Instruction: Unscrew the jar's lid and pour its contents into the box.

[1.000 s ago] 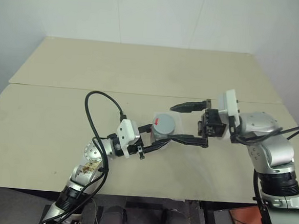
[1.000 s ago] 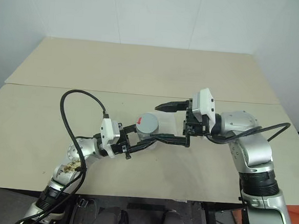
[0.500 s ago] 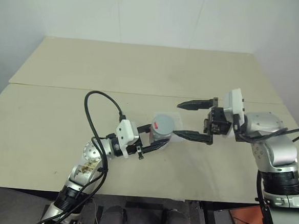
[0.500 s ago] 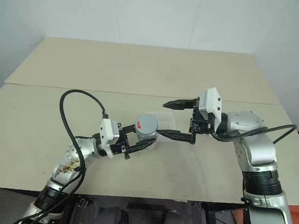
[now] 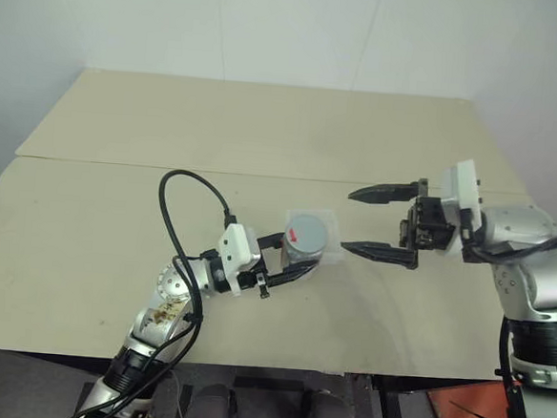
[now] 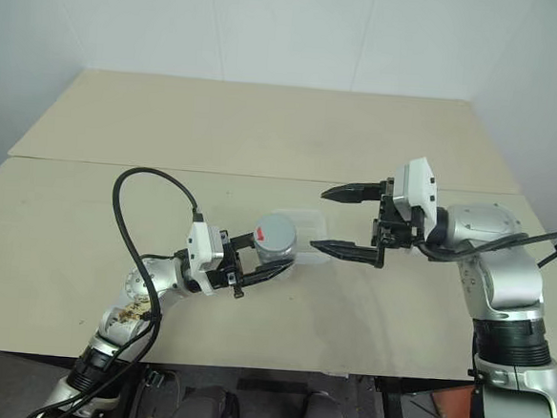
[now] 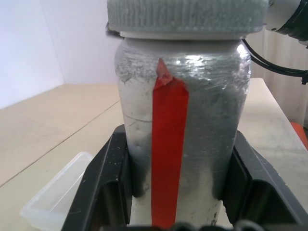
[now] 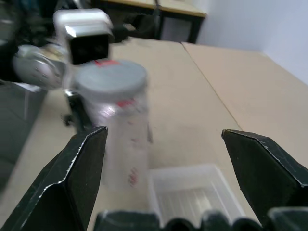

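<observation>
We are clamping our left gripper (image 5: 289, 270) on the jar (image 5: 305, 240) to steady it upright just beside the box (image 6: 307, 232), lid (image 5: 306, 229) still on, while holding our right gripper (image 5: 381, 221) spread apart beyond it, probably for unscrewing.

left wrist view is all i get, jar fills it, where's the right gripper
Observer: The right gripper hangs open, off to the jar's right, apart from it.
Operator: lid still on
Observer: Yes, the lid sits on the jar, a red mark near its edge.
Operator: and the box
Observer: The box lies on the table beside the jar, on the right gripper's side.
Operator: left grip ok
Observer: The left gripper is shut on the jar, holding it upright.
</observation>
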Tool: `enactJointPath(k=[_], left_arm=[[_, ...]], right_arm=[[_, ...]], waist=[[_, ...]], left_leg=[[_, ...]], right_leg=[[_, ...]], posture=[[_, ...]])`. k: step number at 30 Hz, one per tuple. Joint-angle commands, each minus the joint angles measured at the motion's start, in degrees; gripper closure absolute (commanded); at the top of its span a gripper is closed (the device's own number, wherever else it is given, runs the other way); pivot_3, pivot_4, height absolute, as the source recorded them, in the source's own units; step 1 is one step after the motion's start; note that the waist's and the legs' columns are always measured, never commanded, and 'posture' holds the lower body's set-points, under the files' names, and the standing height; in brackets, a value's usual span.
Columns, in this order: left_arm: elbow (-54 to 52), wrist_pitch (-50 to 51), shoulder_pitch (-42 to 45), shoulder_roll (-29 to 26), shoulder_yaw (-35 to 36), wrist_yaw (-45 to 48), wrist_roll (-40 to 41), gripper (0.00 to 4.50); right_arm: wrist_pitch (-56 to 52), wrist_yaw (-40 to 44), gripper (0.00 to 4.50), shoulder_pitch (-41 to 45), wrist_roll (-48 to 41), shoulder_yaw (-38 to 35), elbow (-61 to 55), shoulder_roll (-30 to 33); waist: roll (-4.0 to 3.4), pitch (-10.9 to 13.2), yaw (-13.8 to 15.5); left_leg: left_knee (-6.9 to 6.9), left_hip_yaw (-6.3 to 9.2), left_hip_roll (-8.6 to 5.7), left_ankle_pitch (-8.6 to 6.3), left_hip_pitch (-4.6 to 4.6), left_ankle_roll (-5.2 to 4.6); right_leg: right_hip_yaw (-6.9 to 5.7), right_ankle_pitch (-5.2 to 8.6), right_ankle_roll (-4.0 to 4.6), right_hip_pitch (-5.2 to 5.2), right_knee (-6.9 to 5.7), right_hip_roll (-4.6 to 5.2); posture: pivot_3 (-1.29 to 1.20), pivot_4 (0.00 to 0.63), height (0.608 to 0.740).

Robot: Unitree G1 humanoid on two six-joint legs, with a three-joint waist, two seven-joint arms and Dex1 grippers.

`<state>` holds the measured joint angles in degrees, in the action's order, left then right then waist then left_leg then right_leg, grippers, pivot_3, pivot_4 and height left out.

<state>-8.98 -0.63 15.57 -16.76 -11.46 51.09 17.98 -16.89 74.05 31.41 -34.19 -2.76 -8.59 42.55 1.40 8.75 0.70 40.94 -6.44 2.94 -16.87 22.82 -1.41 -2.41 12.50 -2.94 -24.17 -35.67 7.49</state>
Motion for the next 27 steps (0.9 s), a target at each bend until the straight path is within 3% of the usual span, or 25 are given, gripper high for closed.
enactJointPath(k=[1,10,27], left_arm=[[-0.97,-1.02,0.81,0.27,-0.09,0.01,0.29,2.50],[-0.91,-0.81,0.89,0.24,-0.06,0.04,0.30,2.50],[-0.93,-0.95,0.50,-0.18,0.17,0.18,0.35,2.50]], right_arm=[[-1.17,-2.35,0.07,-0.55,-2.59,-1.06,-6.08,-1.08],[-3.08,-8.98,0.07,-1.85,-2.00,2.54,-11.08,-6.90],[-2.79,-11.26,0.07,-0.11,0.08,5.08,-9.36,-9.03]], waist=[[0.00,0.00,-0.01],[0.00,0.00,-0.02],[0.00,0.00,-0.01]], left_leg=[[0.01,0.00,0.00,0.00,0.00,0.00],[0.02,0.01,-0.01,0.00,0.01,0.00],[0.02,0.00,-0.01,0.00,0.01,0.00]], right_leg=[[0.00,0.00,0.00,0.01,0.00,0.00],[0.01,0.00,0.00,0.00,-0.03,0.00],[0.00,0.00,0.00,0.00,-0.03,0.00]], posture=[[0.00,0.150,0.740],[0.00,0.150,0.740],[0.00,0.150,0.740]])
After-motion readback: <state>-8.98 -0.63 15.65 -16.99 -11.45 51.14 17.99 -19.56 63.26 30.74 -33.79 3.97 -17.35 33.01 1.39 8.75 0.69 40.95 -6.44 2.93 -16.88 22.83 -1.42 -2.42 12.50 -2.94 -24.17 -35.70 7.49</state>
